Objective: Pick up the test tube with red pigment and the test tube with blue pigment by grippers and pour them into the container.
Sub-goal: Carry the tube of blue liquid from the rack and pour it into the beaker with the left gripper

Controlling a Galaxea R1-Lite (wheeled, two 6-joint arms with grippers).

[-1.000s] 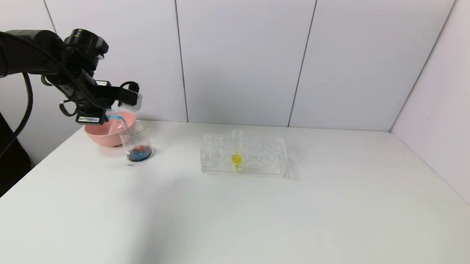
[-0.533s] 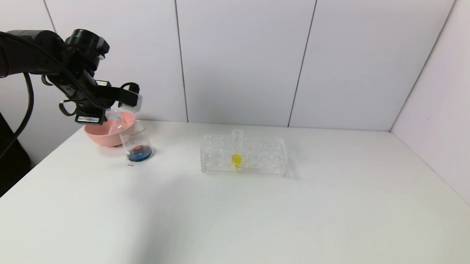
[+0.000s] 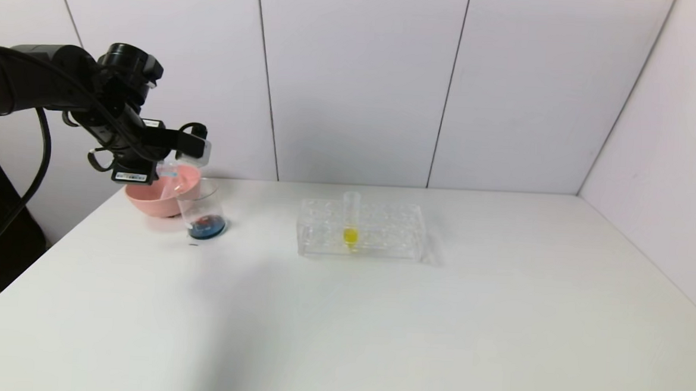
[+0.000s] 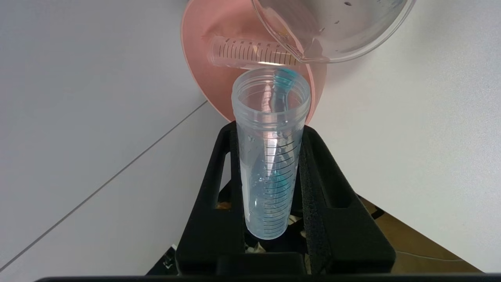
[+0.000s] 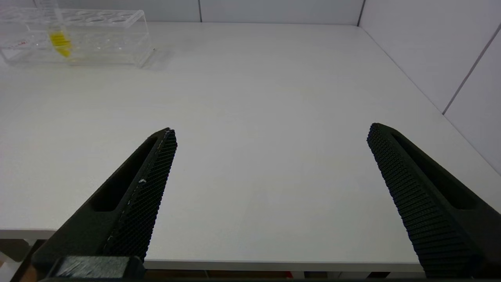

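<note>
left gripper (image 4: 270, 172) upper left of head frame, clamped on drained blue-pigment test tube (image 4: 270, 156) | lifted slightly off beaker (image 3: 203, 215), over pink bowl (image 3: 151, 200) | pour judged finished | right gripper (image 5: 270, 188) parked, jaws wide

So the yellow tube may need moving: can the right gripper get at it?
Probably yes: the right gripper is open and empty, with only bare table between it and the yellow tube in its rack.

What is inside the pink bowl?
In the pink bowl lies one clear empty tube with marks, on its side. The beaker and the tube in the left gripper cover part of the bowl, so more may be hidden.
</note>
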